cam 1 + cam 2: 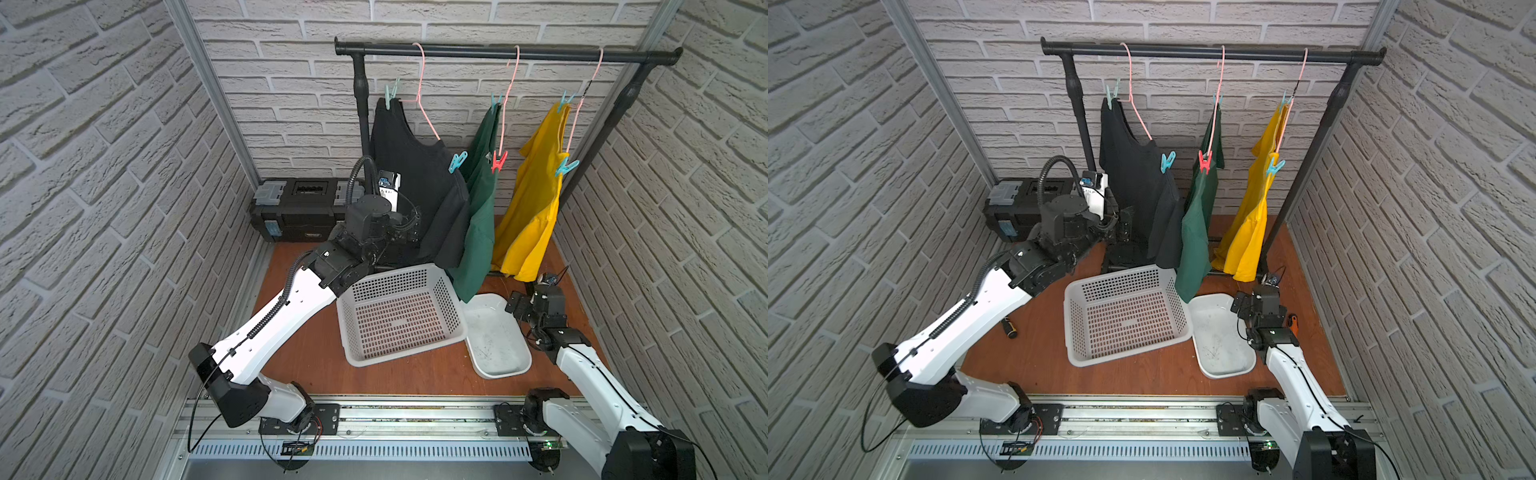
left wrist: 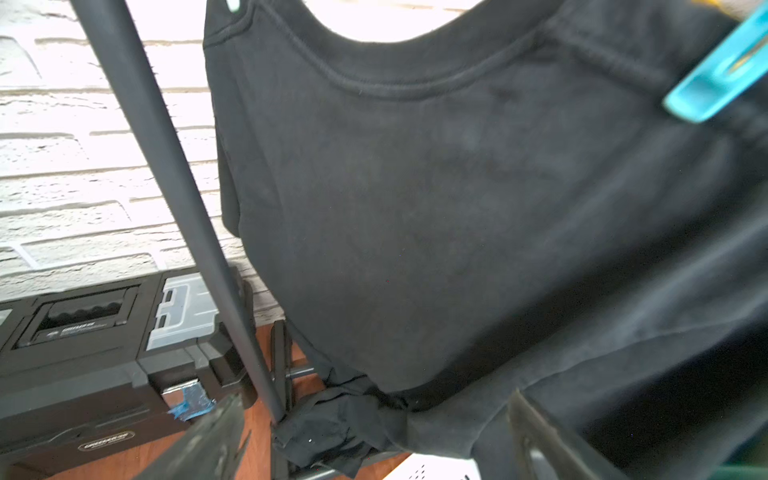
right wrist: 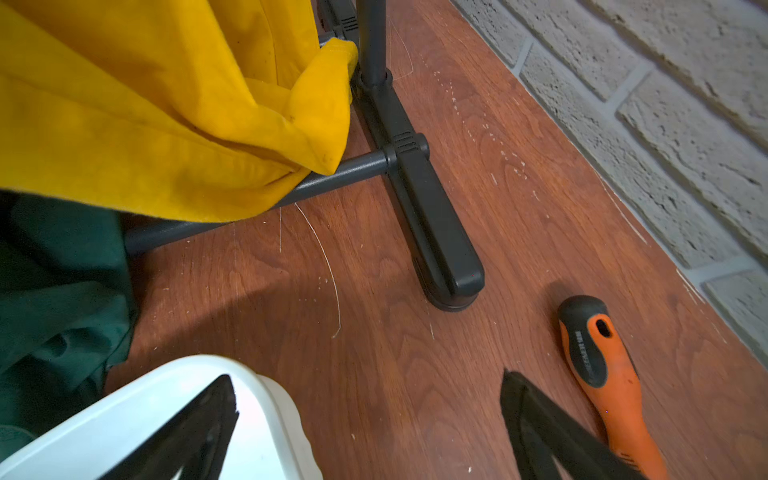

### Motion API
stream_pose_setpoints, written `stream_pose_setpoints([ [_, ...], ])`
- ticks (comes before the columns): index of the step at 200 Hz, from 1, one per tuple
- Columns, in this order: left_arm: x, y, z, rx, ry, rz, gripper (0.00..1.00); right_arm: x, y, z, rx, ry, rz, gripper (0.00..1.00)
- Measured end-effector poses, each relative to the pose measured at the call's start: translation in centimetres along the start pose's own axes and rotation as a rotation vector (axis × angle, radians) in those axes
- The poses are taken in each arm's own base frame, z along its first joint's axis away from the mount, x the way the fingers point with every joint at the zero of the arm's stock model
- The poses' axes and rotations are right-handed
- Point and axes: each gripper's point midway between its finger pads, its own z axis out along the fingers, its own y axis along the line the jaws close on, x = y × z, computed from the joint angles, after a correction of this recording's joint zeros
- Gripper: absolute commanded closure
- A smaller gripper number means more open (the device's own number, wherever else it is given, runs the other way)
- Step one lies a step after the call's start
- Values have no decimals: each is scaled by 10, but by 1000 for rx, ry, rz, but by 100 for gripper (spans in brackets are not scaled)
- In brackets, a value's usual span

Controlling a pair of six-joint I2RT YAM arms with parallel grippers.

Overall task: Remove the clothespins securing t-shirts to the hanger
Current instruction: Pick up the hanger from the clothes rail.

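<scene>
My left fingers are spread wide and pinch nothing. They are raised in front of the lower part of the black t-shirt; if they touch the cloth, I cannot tell. My right fingers are spread wide too and empty, low over the counter near its right edge. One of them is above the rim of the white tray, the other just beside the orange-handled screwdriver.

The black rack stands along the far edge of the counter. On its rail hang three pink hangers, each with one shirt: the black t-shirt toward the left edge, the green t-shirt in the middle, the yellow t-shirt toward the right edge. Every shirt is pinned at both shoulders. The black one has a teal clothespin on the far shoulder and a teal clothespin on the near one. The green one has a teal clothespin far and the red clothespin near. The yellow one has a teal clothespin far and a teal clothespin near.

A white basket stands in the middle of the counter, the tray just beside it on the right. A black toolbox sits in the far left corner.
</scene>
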Motion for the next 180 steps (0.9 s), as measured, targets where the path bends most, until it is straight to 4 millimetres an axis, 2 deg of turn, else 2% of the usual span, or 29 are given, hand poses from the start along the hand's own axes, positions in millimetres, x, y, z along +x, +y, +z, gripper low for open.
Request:
stream_pose_setpoints([
  [26, -13, -8, -3, 19, -30, -12, 2, -5, 3, -3, -23, -23, 9, 0],
  [61, -34, -23, 5, 46, -70, -30, 2, -6, 7, -5, -50, -34, 23, 0],
  [126, -42, -67, 8, 162, -75, -85, 2, -8, 12, -5, -76, -38, 30, 0],
  [180, -84, -83, 0, 231, -145, -150, 2, -8, 15, -5, -94, -42, 33, 0],
])
